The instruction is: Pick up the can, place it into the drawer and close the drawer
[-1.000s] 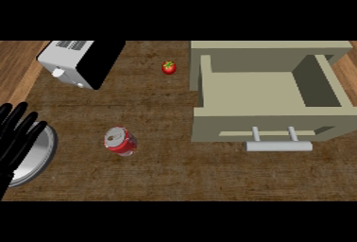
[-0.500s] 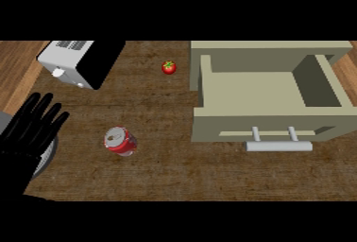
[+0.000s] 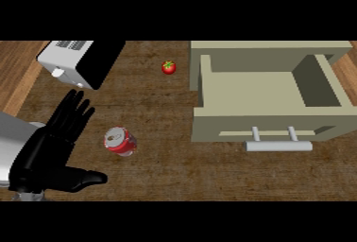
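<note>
While the drawer [image 3: 272, 92] stands pulled open at the right, the left hand [image 3: 52, 146] hovers just left of the can [image 3: 121, 141], fingers straight, thumb spread, holding nothing. On the counter [image 3: 181, 170], well apart from the drawer, the can stands.

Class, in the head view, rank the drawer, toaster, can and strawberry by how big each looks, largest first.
1. Drawer, open, by far the largest.
2. Toaster, partly cut off by the view's top edge, so its full size is unsure.
3. Can.
4. Strawberry, the smallest.
</note>
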Action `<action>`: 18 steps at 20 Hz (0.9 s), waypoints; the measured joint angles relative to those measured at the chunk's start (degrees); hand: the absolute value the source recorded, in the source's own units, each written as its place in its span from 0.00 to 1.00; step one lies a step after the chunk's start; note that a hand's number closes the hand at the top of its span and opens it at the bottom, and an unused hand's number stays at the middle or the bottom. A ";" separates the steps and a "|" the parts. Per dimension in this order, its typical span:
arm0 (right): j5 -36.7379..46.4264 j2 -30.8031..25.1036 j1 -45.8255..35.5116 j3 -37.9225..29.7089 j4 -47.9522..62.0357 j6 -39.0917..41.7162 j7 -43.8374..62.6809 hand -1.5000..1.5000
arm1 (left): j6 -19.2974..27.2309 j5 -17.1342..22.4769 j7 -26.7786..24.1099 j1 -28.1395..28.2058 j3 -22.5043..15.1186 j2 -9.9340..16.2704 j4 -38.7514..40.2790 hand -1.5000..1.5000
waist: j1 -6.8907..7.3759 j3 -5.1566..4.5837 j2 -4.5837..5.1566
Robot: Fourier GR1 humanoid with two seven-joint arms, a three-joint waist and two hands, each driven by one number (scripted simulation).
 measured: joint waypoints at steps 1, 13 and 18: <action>0.29 0.32 0.00 -0.17 0.07 0.45 -0.16 0.00 | -0.04 -0.83 -1.37 0.09 -0.40 -0.44 1.44 0.00 | 0.01 -0.02 -0.01; -2.00 0.32 -2.23 -5.31 2.98 4.57 0.83 0.00 | 0.86 -6.84 -14.59 0.54 -1.53 -1.87 15.49 0.00 | 0.10 -0.02 0.00; -1.85 1.65 -2.34 -5.79 2.01 5.23 1.92 0.00 | 0.79 -7.35 -19.54 -0.12 0.68 -1.10 21.40 0.00 | 0.11 -0.02 0.00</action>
